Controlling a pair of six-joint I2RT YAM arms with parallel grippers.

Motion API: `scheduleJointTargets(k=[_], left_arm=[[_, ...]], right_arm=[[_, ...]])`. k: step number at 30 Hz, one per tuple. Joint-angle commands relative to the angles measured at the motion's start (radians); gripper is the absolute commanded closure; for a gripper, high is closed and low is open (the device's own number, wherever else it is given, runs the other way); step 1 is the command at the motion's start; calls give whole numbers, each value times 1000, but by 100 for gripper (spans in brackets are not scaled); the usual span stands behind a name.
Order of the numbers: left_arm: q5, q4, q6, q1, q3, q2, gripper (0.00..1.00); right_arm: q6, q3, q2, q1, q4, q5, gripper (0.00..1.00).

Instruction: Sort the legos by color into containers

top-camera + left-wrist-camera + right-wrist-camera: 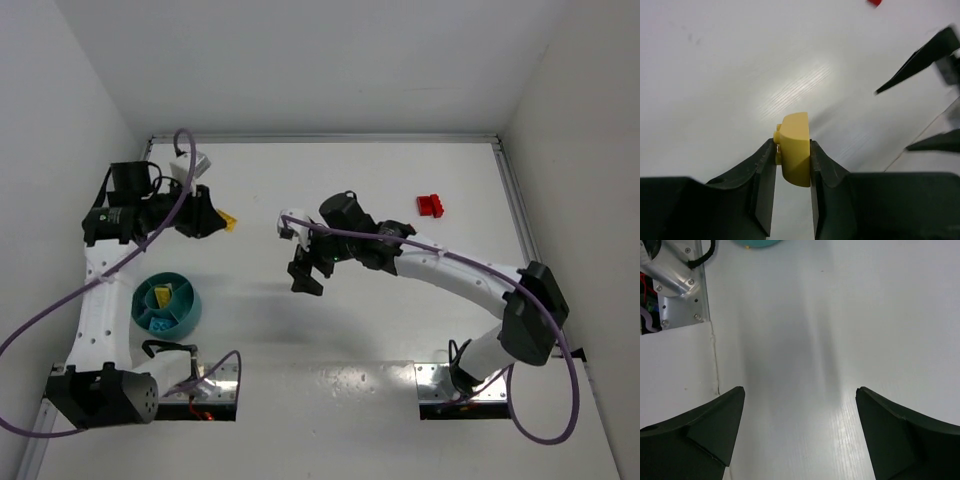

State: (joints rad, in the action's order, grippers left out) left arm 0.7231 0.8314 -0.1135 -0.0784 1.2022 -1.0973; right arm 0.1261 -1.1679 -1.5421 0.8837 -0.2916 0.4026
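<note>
One yellow lego (796, 155) lengthwise along left tool (792, 145)

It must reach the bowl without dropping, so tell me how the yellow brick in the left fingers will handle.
Probably stiff: the yellow brick shows no bending pinched between the fingers. Likely light, being small beside them. It might slip: one side looks rounded and smooth, and part sticks out beyond the grip.

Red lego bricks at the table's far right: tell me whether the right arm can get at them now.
Probably yes: the small red plastic lego bricks lie in the open on the white table, nothing between them and the open, empty right gripper.
</note>
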Motion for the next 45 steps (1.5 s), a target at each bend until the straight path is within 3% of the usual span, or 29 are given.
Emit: scheduleJointTargets(k=[1, 2, 8, 17, 29, 45], left_arm=[[-68, 349, -413, -87, 107, -19, 81], [-68, 468, -558, -107, 117, -30, 82], [-212, 469, -729, -132, 16, 154, 84], [-419, 469, -795, -123, -82, 105, 85], [-491, 469, -899, -306, -55, 2, 86], [-560, 469, -960, -325, -127, 20, 85]], right_arm=[[-11, 40, 40, -18, -49, -5, 8], [-2, 72, 56, -19, -49, -5, 8], [21, 157, 97, -46, -70, -34, 8], [21, 185, 79, -84, -61, -45, 9], [10, 185, 69, -121, -43, -27, 10], [1, 185, 51, -149, -43, -8, 12]])
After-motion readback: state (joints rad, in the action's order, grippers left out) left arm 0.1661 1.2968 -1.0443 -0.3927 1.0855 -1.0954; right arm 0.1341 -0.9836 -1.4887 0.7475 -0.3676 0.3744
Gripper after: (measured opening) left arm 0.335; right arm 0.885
